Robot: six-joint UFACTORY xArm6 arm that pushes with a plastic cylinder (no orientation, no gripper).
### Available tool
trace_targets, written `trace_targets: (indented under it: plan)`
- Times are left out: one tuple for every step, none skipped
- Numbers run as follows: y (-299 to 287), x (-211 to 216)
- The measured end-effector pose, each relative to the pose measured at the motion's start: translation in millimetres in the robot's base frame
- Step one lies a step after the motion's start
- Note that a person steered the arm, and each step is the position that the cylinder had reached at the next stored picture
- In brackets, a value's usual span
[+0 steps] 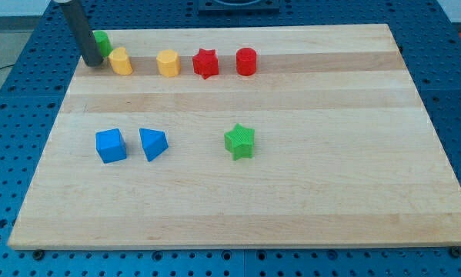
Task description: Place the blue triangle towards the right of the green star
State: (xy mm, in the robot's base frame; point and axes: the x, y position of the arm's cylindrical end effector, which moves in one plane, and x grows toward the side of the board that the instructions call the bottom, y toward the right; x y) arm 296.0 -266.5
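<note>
Pale wooden board carries my tip, bare and holding nothing, at upper left, well apart from the blue triangle left of centre, whose path rightward risks knocking the green star askew.

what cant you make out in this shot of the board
1. Green block, camera view, top left: my rod covers its left part, so its shape is unclear.
2. My tip: dark against its shadow, so any contact with the yellow block beside it is unclear.
3. The rod's top: cut by the view's top edge.
</note>
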Motion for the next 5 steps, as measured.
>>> trace_targets:
  plan:
    - [52.9,21.1]
    - [53.6,49.7]
    - [152.5,83.9]
    - [248.7,59.3]
    - [281.1,23.6]
